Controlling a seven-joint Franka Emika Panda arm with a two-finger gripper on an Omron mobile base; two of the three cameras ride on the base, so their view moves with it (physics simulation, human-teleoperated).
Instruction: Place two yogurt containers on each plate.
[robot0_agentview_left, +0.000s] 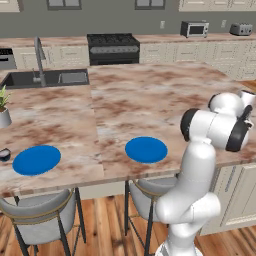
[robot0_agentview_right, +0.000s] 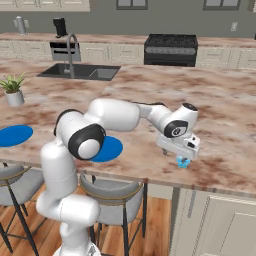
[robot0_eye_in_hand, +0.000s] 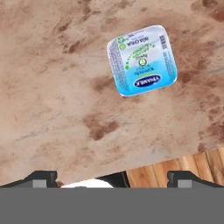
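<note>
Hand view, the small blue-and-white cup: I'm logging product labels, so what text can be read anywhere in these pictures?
Small square blue-and-white yogurt container on the brown marbled stone counter: a dark blue oval logo reading "VINAMILK" and small green and black print on its lid, the small print too blurred to read.
Elsewhere: no readable text.

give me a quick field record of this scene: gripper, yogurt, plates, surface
gripper: two-finger gripper open, above the yogurt, holding nothing
yogurt: small pale blue-and-white square yogurt cup lying on the counter near its front edge, not on a plate
plates: two flat round bright blue plates, one nearer the arm and one further left, both bare
surface: brown-and-cream marble island counter
other: potted plant, sink, grey stools below
</note>
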